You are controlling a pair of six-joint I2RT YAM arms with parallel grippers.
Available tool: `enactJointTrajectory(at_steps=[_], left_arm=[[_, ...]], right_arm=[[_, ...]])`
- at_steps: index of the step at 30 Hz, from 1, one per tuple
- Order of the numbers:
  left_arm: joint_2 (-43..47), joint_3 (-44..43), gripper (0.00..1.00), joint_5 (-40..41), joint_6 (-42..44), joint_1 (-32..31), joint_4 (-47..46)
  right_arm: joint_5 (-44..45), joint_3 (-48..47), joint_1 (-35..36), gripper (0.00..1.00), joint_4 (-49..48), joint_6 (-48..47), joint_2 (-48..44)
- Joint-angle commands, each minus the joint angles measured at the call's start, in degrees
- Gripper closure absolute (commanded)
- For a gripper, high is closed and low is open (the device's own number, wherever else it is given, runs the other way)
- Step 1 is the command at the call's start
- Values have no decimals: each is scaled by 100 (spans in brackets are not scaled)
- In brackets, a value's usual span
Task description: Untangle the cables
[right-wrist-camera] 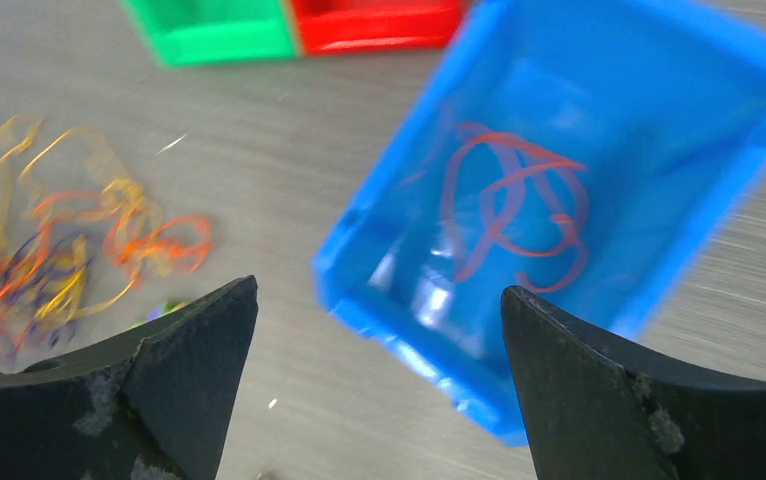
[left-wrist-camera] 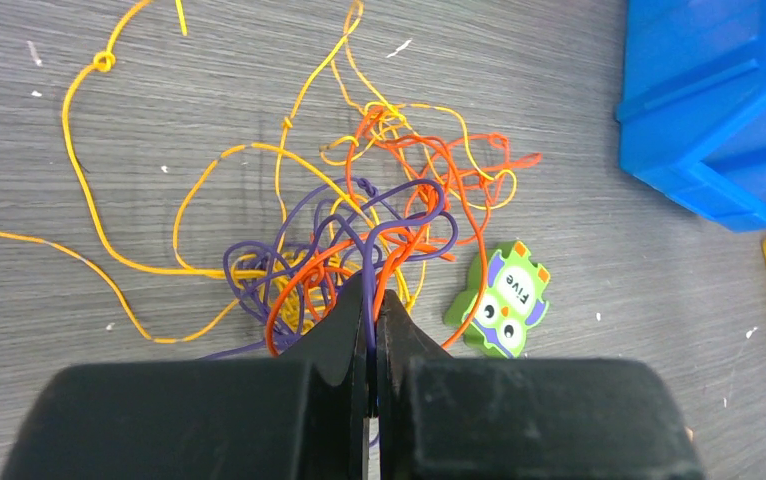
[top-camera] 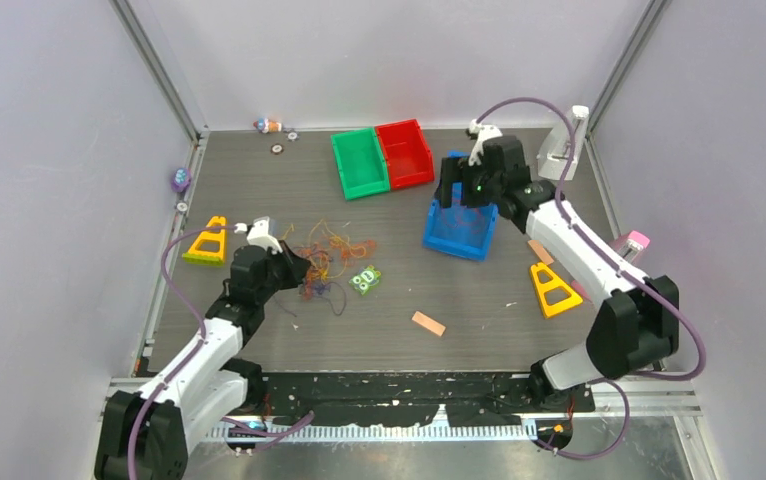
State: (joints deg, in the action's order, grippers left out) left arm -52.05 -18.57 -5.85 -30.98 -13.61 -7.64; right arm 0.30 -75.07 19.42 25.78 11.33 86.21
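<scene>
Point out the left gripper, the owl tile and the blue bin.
left gripper [left-wrist-camera: 372, 290]: left wrist view, between the fingertips, shut on a purple cable [left-wrist-camera: 364, 187].
owl tile [left-wrist-camera: 504, 300]: left wrist view, middle of its face.
blue bin [top-camera: 454, 243]: top external view, near wall.

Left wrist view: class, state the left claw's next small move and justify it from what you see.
Probably a slow lift and pull back. The left claw is shut on a purple cable that loops through the orange tangle, so a gentle tug may slide it free without tightening knots.
</scene>
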Motion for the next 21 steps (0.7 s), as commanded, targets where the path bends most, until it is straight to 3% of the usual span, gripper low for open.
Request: enactJointTrajectory(at_steps=[1, 5, 10, 21], left_arm=[[349, -245, 100, -217, 147, -108, 334], [470, -186, 100, -152, 306, -151, 401], [419, -157, 100, -91, 381, -182, 325], [492, 110, 100, 116, 474, -204, 53]], right_arm=[[-1566, 984, 696, 4, -1537, -225, -612], [-1543, 1288, 1500, 7, -2396, -286, -204], [-1286, 710, 2239, 12, -2309, -651, 707], [-58, 820, 2501, 26, -2801, -967, 1669]])
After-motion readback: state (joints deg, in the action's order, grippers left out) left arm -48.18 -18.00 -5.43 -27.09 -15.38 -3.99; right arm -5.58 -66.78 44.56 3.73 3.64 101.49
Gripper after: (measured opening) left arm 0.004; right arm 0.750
